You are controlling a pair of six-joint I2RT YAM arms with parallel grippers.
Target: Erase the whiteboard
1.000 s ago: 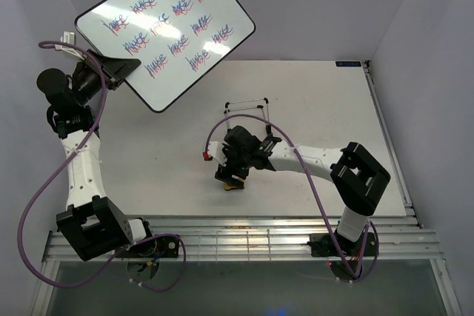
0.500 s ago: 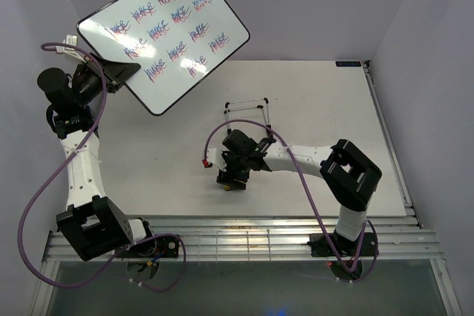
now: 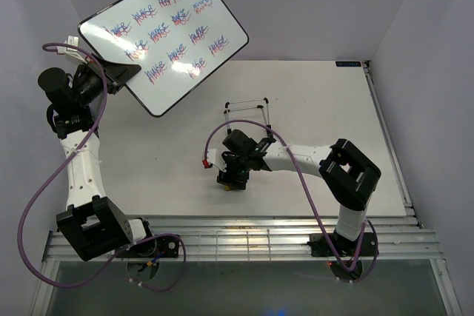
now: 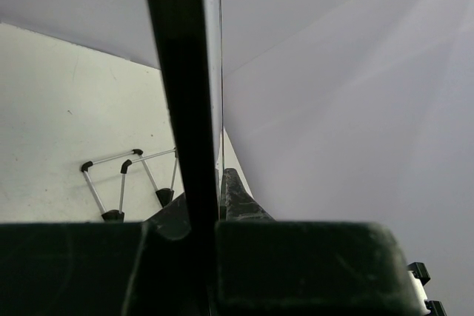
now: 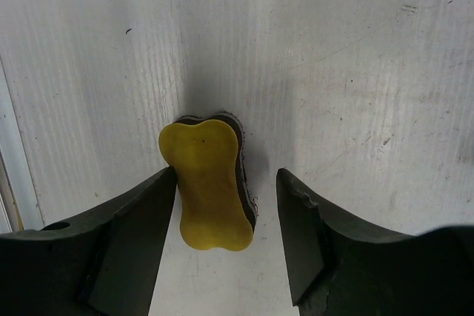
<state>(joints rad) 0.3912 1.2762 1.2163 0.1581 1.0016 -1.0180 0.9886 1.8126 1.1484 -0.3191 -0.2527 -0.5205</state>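
Note:
The whiteboard (image 3: 167,31), black-framed with rows of red-blue scribbles, is held tilted in the air at the upper left. My left gripper (image 3: 118,75) is shut on its lower left edge; the left wrist view shows the board's black edge (image 4: 181,109) clamped between the fingers. The small yellow bone-shaped eraser (image 5: 209,183) lies on the table. My right gripper (image 5: 226,190) is open and straddles it from above, the left finger touching its side, the right finger apart. In the top view the eraser (image 3: 232,186) peeks out under the right gripper (image 3: 232,175).
The thin silver wire stand (image 3: 248,106) sits empty on the table behind the right gripper; it also shows in the left wrist view (image 4: 126,183). The white table (image 3: 318,109) ends at a metal rail at the near edge. Walls close in on both sides.
The left arm has lowered and tilted the whiteboard slightly down and left. The right gripper has shifted a little left and lowered around the eraser.

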